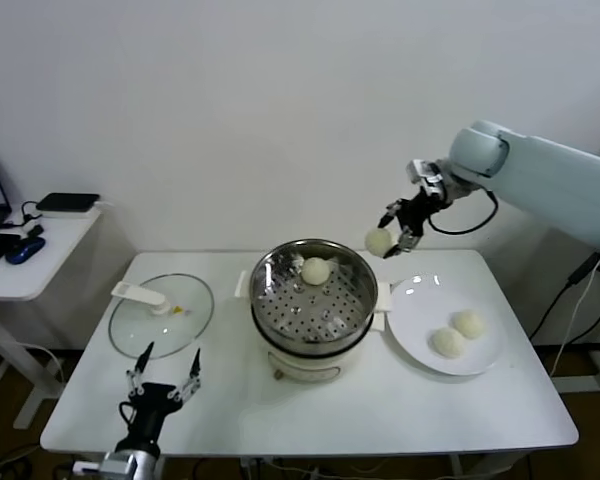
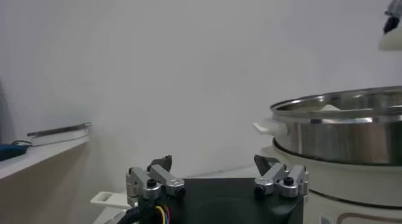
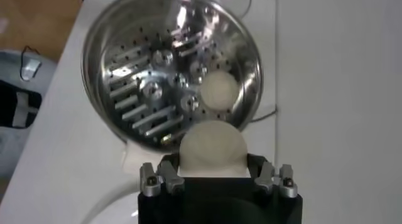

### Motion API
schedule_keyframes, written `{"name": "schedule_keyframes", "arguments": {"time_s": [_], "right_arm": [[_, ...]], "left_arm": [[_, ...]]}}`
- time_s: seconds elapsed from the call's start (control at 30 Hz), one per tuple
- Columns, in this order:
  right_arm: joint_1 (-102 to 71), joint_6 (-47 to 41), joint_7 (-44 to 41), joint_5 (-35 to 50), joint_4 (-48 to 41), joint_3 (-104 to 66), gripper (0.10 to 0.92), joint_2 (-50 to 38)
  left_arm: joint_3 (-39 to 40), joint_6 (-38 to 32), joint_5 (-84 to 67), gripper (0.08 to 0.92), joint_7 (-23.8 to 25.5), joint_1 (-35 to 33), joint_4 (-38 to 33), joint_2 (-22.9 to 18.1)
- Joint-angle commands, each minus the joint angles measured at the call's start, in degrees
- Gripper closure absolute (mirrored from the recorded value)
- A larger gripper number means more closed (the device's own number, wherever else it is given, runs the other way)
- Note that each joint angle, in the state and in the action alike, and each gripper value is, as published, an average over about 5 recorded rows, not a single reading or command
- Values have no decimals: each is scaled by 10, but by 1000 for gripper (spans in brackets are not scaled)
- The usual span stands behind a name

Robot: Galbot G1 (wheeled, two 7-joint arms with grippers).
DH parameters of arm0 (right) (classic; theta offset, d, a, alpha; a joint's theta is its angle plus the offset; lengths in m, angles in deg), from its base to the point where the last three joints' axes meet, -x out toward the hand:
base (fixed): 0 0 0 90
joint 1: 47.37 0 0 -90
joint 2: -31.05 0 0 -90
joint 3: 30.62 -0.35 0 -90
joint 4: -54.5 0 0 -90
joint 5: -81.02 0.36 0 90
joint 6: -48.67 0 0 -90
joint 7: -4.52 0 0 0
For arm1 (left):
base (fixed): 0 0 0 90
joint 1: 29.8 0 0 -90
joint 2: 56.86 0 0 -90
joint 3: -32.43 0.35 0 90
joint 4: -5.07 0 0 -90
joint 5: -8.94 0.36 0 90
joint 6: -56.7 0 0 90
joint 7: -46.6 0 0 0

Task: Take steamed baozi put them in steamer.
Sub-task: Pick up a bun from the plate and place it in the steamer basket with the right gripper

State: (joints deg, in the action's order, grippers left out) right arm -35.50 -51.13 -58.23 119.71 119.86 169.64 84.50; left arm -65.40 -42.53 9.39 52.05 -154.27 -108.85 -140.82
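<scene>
Bun (image 1: 379,241) pinched at sides in my R pincer (image 1: 396,238), airborne just outside steamer (image 1: 314,300) rim. Looks soft, light, dentable; I'd keep squeeze gentle. L pincer (image 1: 164,383) idle, jaws apart, empty.

From my right wrist camera I see the right gripper (image 3: 212,172) clamped on a cream-white baozi (image 3: 211,145), held above the table just outside the steamer's (image 3: 125,49) rim. Inside the steamer, a second baozi (image 3: 219,90) sits on the perforated tray, close to the wall.
</scene>
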Motion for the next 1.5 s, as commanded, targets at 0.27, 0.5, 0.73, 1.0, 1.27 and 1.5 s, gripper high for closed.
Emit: {"name": "schedule_keyframes", "arguments": {"time_s": [0.27,0.5,0.73,1.0,1.27,1.5], "right_arm": [[-45,-54,37,54,-9,2,330,135],[-78,-53,42,47,-68,0,330,197],[-112,-51,42,35,-108,-7,330,235],[-129,-47,41,29,-134,-8,330,256],[-144,-43,40,15,-145,-12,330,261],[-151,-43,41,8,-147,-17,330,261]], "left_arm": [[-10,-1,-6,177,-2,-14,-28,16],[-12,-1,-10,177,-6,-17,-29,19],[-14,-1,-10,177,-6,-15,-26,19],[-14,-3,-11,177,-7,-16,-21,18],[-11,-4,-12,177,-7,-12,-16,17],[-11,-3,-12,177,-7,-10,-15,18]]}}
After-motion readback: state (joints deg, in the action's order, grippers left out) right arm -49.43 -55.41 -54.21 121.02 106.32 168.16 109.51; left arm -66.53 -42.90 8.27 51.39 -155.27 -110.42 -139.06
